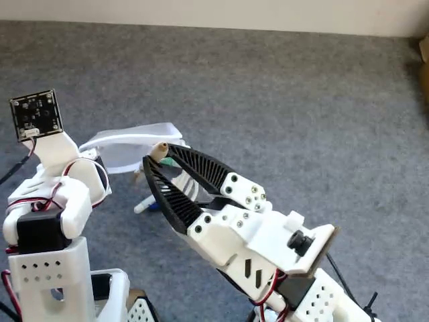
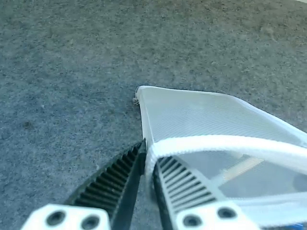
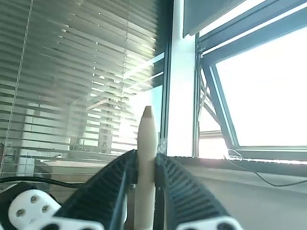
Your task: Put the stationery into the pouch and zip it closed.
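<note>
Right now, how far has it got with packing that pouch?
Done: the left gripper clamps the rim of the pouch, whose mouth is open. In hand: the right gripper grips a beige pen, raised beside the pouch, not yet inside. Left: drop it in, fetch the white-and-blue marker lying on the table, then zip up.

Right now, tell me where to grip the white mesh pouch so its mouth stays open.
Pinch the thick white rim band of the white mesh pouch near its corner, coming from the mouth side, one finger inside, one outside, as the left gripper does; the band looks firmer than the mesh.
</note>
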Controlling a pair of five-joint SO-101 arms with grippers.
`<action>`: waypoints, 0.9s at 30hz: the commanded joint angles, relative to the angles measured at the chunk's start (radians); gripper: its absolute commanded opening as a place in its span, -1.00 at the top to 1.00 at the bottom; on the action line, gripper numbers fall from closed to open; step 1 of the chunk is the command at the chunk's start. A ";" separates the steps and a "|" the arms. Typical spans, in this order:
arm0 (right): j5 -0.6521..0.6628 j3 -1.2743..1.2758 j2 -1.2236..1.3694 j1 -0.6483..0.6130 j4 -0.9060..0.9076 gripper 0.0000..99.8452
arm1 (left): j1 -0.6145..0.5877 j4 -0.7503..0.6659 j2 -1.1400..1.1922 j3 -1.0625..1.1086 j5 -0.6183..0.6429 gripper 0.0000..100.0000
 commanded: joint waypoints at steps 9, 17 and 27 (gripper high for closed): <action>0.017 -0.016 0.102 0.090 -0.127 0.99 | 0.022 -0.018 -0.001 -0.042 -0.006 0.98; 0.017 -0.008 0.317 0.131 -0.282 0.99 | 0.018 -0.018 -0.001 -0.042 -0.006 0.98; 0.017 0.050 0.429 0.127 -0.298 0.99 | 0.016 -0.018 -0.001 -0.042 -0.008 0.98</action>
